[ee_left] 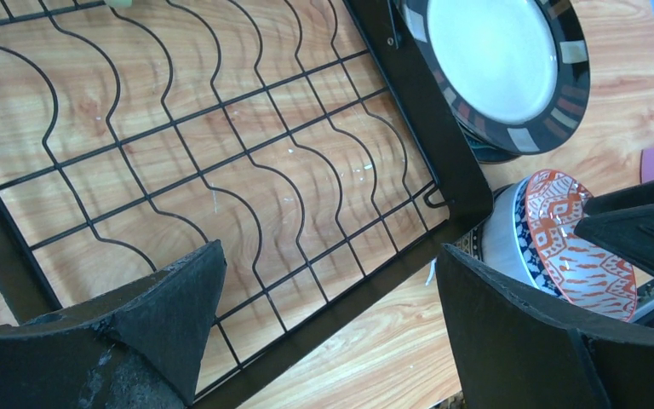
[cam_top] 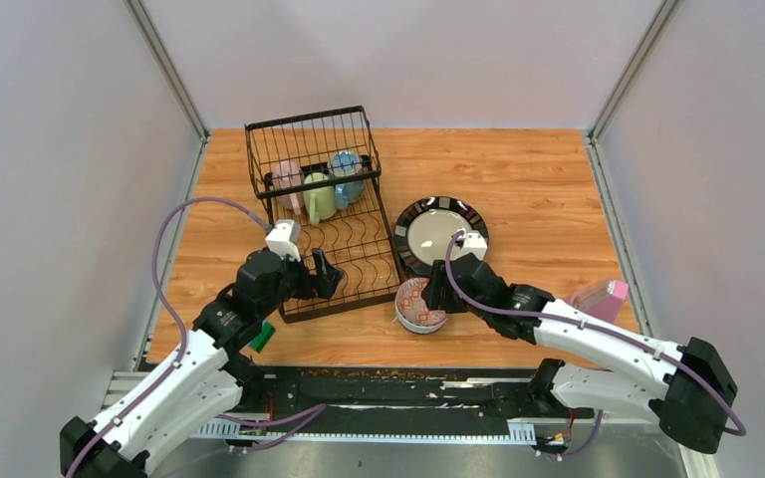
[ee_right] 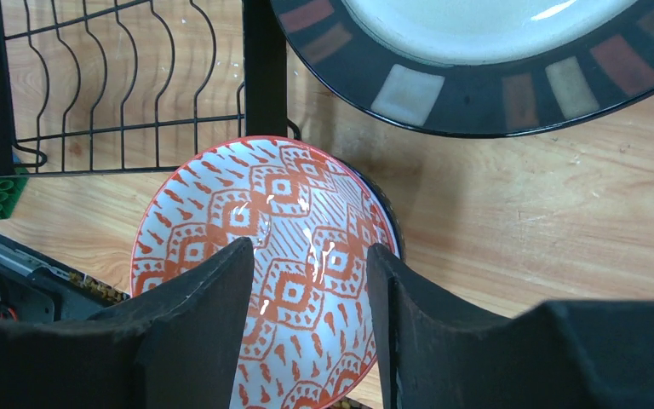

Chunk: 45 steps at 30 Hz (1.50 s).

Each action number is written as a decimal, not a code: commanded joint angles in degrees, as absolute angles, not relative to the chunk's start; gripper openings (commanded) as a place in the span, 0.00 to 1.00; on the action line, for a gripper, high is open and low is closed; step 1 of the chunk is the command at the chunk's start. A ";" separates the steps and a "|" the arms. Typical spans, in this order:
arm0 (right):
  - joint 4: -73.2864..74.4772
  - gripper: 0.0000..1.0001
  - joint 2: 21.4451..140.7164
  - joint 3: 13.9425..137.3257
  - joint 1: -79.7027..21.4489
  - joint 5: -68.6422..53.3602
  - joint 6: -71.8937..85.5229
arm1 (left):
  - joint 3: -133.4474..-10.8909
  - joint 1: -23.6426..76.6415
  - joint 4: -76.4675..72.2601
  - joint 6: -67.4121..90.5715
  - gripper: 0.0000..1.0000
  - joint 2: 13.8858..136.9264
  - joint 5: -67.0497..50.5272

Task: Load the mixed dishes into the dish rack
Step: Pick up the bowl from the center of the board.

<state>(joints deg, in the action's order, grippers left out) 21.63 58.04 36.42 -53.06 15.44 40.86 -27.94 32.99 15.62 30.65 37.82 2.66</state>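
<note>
A green block (cam_top: 262,337) lies by the near edge of the table (cam_top: 518,169), under my left arm. My left gripper (ee_left: 328,264) hangs over the near end of the dish rack (cam_top: 255,159) with its jaws spread fully wide and nothing between them; only the bare slotted tray shows below.

The rack stands toward the table's far left corner. Its tall basket holds a pink mug (cam_top: 287,184), a green mug (cam_top: 319,197) and a blue mug (cam_top: 346,177).

A black-rimmed plate (cam_top: 441,234) lies flat just beside the rack's right side. An orange-patterned bowl (ee_right: 247,204) sits nested in another bowl off the rack's near right corner.

My right gripper (ee_right: 311,256) is over that bowl, jaws about half open. I cannot tell whether they touch it.

A pink container (cam_top: 603,297) sits near the right edge.
</note>
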 commanded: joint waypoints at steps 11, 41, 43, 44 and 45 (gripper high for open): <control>26.58 0.57 54.55 39.78 -52.83 21.46 38.69 | -32.92 34.87 6.68 23.67 1.00 44.10 -3.87; 26.43 0.19 59.86 39.59 -52.29 20.54 37.11 | -41.34 45.44 3.53 20.59 0.87 63.35 -4.60; 26.36 0.16 59.86 39.64 -52.28 20.44 37.26 | -41.25 45.45 3.25 20.41 0.87 63.77 -4.66; 26.36 0.14 60.00 39.68 -52.26 20.57 37.22 | -41.28 45.45 3.19 20.33 0.87 64.20 -4.66; 26.41 0.13 60.09 39.75 -52.29 20.72 36.97 | -41.41 45.44 3.22 20.36 0.87 64.40 -4.83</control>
